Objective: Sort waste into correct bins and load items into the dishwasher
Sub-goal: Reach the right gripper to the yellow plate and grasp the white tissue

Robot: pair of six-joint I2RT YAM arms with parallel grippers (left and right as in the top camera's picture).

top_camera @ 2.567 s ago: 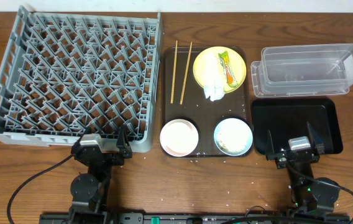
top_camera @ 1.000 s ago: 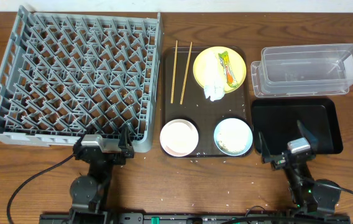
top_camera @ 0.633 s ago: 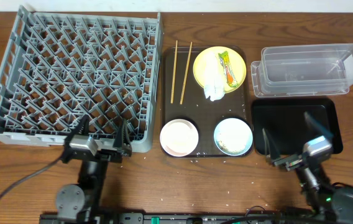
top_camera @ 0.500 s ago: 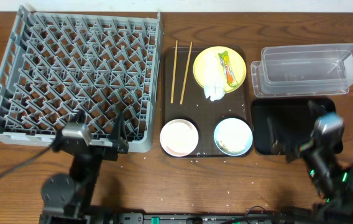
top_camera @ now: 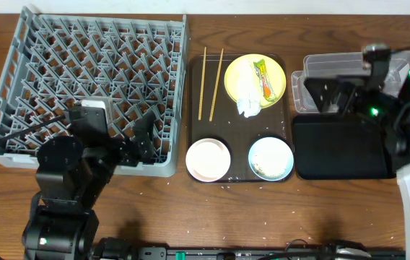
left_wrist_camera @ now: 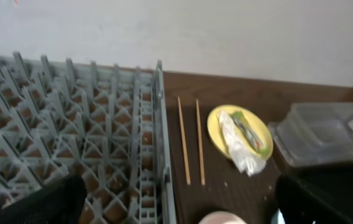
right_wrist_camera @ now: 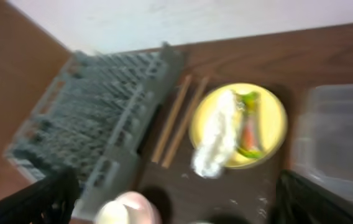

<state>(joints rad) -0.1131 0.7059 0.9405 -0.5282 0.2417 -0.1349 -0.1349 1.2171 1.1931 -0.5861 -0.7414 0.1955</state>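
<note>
Overhead — wooden table [top_camera: 263,217] under grey dish rack [top_camera: 82,72], white wall [left_wrist_camera: 226,31] behind

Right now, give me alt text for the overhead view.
A central brown tray holds chopsticks, a yellow plate with napkin and wrapper, a white bowl and a blue bowl. The rack lies to its left, the tub and black tray to its right. The left gripper and right gripper are open and empty.

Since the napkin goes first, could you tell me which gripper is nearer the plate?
Right. The right gripper hangs open above the tub, just right of the plate; the left gripper is open over the rack's near corner, farther away.
</note>
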